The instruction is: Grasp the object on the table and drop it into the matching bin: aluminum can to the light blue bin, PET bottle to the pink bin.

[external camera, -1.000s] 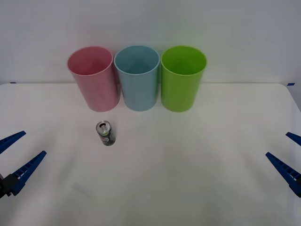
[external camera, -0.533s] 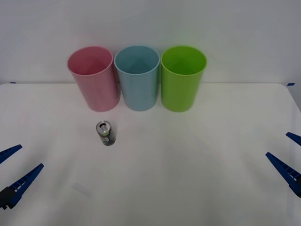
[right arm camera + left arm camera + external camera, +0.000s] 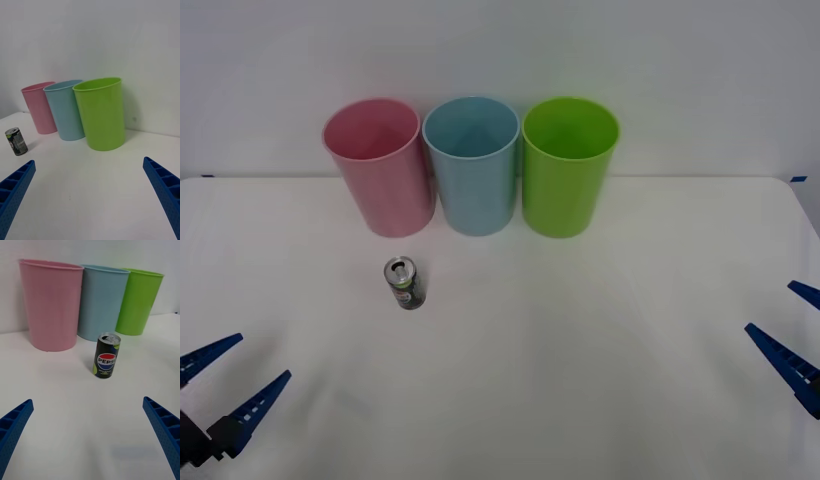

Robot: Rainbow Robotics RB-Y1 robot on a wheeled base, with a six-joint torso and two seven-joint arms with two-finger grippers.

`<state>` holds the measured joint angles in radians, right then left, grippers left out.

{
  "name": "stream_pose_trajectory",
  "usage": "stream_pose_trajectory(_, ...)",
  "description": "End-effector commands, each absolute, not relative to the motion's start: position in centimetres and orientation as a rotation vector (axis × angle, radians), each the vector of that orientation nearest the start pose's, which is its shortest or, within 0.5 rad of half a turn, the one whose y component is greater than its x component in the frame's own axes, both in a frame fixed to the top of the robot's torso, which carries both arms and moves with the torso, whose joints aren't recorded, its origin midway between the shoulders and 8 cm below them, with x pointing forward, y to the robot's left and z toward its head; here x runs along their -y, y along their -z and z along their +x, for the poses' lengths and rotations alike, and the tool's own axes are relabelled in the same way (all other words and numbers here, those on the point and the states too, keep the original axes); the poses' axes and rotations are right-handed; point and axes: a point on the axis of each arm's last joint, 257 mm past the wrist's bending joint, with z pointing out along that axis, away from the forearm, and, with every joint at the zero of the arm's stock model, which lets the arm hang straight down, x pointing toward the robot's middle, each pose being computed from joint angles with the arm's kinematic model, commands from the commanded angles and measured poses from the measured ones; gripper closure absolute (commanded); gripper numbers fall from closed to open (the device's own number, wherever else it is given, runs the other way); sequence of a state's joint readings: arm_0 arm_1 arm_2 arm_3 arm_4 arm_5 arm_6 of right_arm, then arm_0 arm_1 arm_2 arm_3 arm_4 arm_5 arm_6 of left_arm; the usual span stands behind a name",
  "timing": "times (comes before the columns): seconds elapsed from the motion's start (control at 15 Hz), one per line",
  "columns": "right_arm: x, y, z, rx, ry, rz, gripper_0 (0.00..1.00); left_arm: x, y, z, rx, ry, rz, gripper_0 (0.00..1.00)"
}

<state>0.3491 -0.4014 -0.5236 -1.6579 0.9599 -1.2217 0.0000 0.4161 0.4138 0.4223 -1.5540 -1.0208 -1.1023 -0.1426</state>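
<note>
The aluminum can [image 3: 403,283] stands upright on the white table [image 3: 580,330], dark with a silver top and a Pepsi label [image 3: 106,362]. It is just in front of the pink bin [image 3: 380,165] and the light blue bin [image 3: 473,163]. At the near left edge of the table my left gripper [image 3: 264,357] is open and empty, with the can straight ahead of it [image 3: 88,401]. Open and empty as well, my right gripper [image 3: 770,308] waits at the table's right edge, far from the can [image 3: 16,141].
A lime green bin [image 3: 568,165] stands right of the light blue bin, so the three bins form a row against the back wall. Bare tabletop stretches between the can and both grippers.
My left gripper has come down toward the table and shifted slightly right, still open. The can, the bins and the right gripper have not moved.
</note>
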Motion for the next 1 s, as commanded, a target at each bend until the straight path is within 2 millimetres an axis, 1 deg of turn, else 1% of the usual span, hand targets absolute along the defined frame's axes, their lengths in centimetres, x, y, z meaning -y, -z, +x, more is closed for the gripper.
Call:
stream_pose_trajectory(0.07,33.0,16.9,34.2,-1.441,-0.567,-0.465,0.0,-33.0,26.8,35.4,-1.623,0.471,0.465,0.0)
stream_pose_trajectory(0.2,33.0,16.9,34.2,-1.441,-0.567,-0.465,0.0,-32.6,27.8,36.7,-1.638,0.473,0.484,0.0)
stream_pose_trajectory(0.4,33.0,16.9,34.2,-1.441,-0.567,-0.465,0.0,-31.1,28.5,38.2,-1.634,0.489,0.502,0.0)
stream_pose_trajectory(0.6,33.0,16.9,34.2,-1.441,-0.567,-0.465,0.0,-29.8,28.7,39.7,-1.623,0.468,0.501,0.0)
stream_pose_trajectory(0.73,33.0,16.9,34.2,-1.441,-0.567,-0.465,0.0,-28.6,29.1,40.5,-1.62,0.464,0.499,0.0)
stream_pose_trajectory(1.0,33.0,16.9,34.2,-1.441,-0.567,-0.465,0.0,-27.2,29.1,42.2,-1.624,0.448,0.522,0.0)
